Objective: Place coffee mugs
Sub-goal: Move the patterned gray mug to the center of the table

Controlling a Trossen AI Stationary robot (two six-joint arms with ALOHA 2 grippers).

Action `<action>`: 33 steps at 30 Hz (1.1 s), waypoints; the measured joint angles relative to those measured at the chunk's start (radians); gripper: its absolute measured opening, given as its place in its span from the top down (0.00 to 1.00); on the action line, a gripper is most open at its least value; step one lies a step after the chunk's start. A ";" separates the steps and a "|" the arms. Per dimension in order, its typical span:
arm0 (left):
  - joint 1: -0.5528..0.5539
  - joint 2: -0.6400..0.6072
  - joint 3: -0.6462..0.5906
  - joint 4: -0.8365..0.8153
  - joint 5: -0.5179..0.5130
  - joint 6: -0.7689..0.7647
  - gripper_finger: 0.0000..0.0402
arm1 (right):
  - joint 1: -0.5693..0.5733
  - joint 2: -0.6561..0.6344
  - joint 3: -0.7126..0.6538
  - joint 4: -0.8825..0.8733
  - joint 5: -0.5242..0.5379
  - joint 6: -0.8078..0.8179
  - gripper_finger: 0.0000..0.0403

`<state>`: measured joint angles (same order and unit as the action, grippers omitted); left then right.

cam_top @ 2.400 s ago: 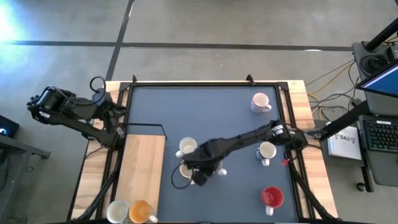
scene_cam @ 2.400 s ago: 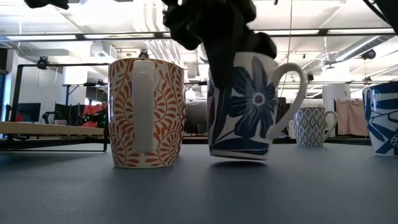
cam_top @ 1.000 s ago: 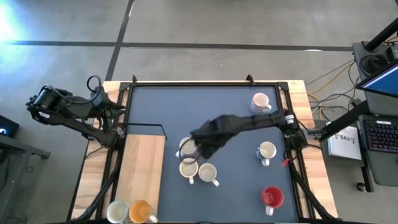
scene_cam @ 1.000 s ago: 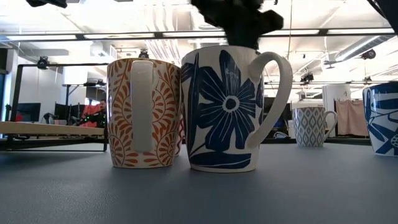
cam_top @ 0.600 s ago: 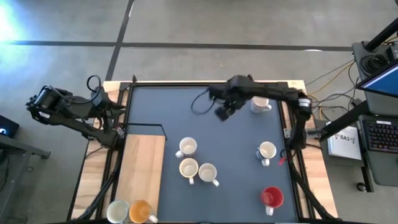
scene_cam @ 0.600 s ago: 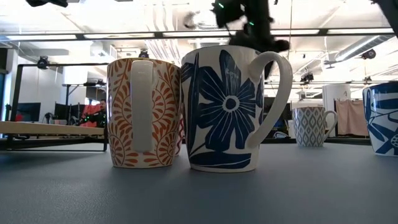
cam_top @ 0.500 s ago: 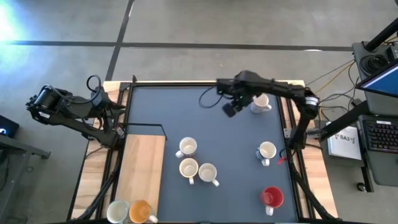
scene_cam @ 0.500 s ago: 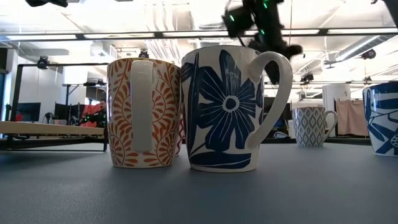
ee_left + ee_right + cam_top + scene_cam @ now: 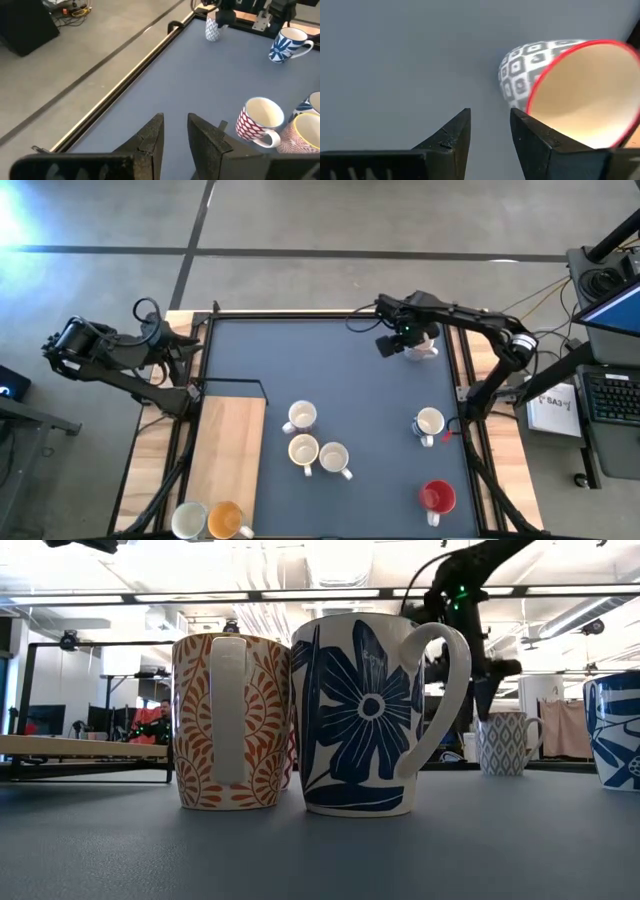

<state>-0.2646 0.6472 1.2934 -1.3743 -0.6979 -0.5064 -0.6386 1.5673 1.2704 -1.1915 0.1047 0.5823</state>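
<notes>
Grey-checked, red-rimmed mug (image 9: pixel 555 85) is seen at the counter's (image 9: pixel 330 370) one o'clock; right claw (image 9: pixel 490 125) narrowly parted, empty.

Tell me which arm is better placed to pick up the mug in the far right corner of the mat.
The right. Its gripper hovers right beside that mug, open, while the left gripper waits off the mat's far left edge.
</notes>
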 joint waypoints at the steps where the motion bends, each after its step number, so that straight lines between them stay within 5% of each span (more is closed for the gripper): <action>1: 0.000 0.000 0.000 0.000 0.000 0.000 0.83 | -0.005 0.004 -0.004 -0.002 0.000 0.000 0.67; 11: 0.000 0.000 0.000 -0.002 0.000 -0.026 0.83 | 0.003 -0.010 0.031 0.005 0.006 -0.018 0.63; 20: 0.000 0.000 0.000 -0.002 0.000 -0.026 0.83 | -0.022 -0.002 0.044 0.005 0.134 -0.017 0.63; 33: 0.000 0.000 0.000 -0.002 0.001 -0.035 0.83 | -0.049 0.120 0.030 0.005 0.146 -0.020 0.67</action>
<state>-0.2646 0.6472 1.2934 -1.3760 -0.6971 -0.5413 -0.6880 1.6874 1.3003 -1.1864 0.2504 0.5622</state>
